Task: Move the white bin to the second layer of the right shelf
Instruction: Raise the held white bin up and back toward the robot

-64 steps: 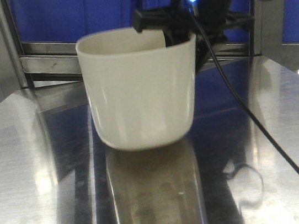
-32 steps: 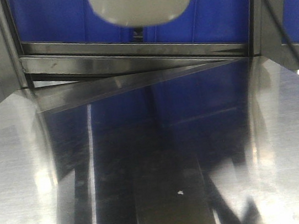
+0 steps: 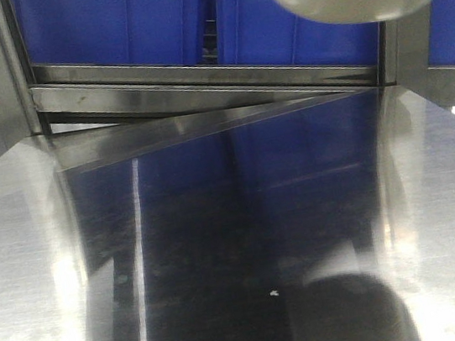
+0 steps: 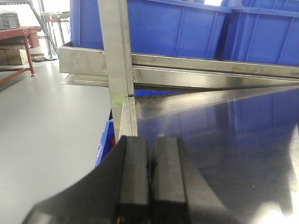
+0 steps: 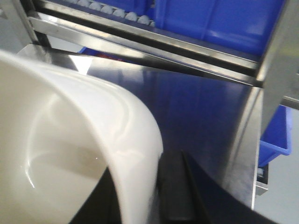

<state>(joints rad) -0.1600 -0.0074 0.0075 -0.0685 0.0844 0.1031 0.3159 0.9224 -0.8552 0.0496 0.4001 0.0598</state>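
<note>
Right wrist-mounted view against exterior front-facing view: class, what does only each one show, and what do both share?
Only the right wrist-mounted view shows the inside and rim of the cream-white glossy plastic bin, the right gripper clamped over its wall, and small white plastic rollers on the rack. Only the front-facing view shows the bin's rounded base from outside, hanging at top right above the shiny flat steel tabletop. Both show that tabletop, the blue rectangular plastic crates and the steel front rail.
</note>
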